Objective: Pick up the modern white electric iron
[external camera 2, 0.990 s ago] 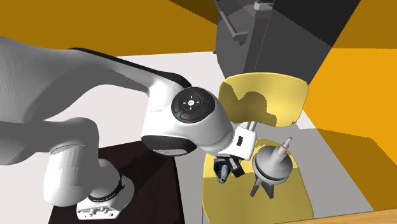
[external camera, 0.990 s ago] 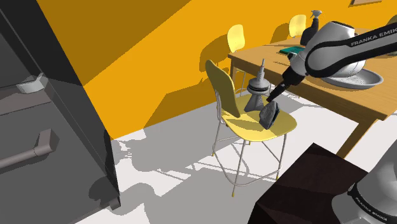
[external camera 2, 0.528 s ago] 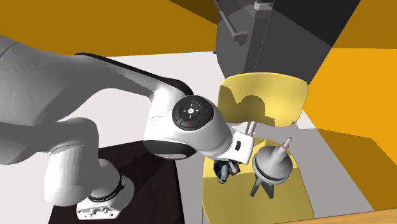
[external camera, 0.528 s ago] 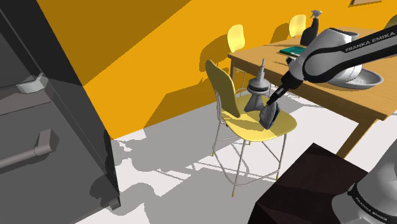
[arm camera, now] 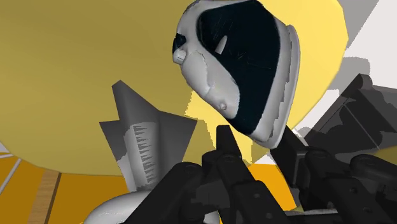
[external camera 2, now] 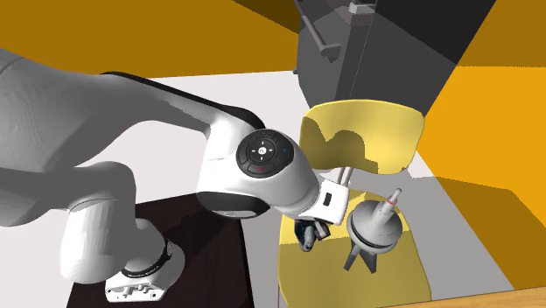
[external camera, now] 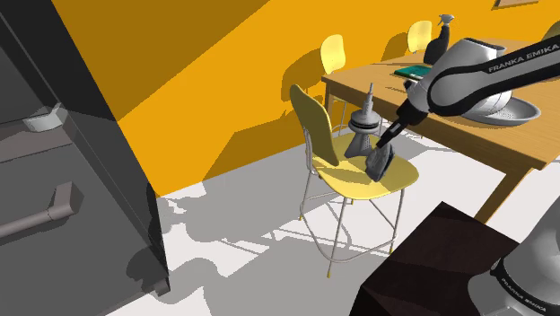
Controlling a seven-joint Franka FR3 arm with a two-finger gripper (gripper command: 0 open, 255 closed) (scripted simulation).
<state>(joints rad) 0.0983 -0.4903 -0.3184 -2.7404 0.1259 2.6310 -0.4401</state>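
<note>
Yellow chair [external camera: 310, 126], centre-right of the shoulder view: carries the iron [external camera: 378, 163] on the right of its seat.
Iron: pale shell, dark face; judged rigid, weighty, slick. Take it across the narrow body.
Gripper [arm camera: 254, 145]: fingers [arm camera: 224, 149] parted, straddling the iron's lower end, unclamped.

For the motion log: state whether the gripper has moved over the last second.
Yes, slightly: in the shoulder view the gripper has dropped a little toward the iron on the yellow chair seat, which stayed put.
</note>
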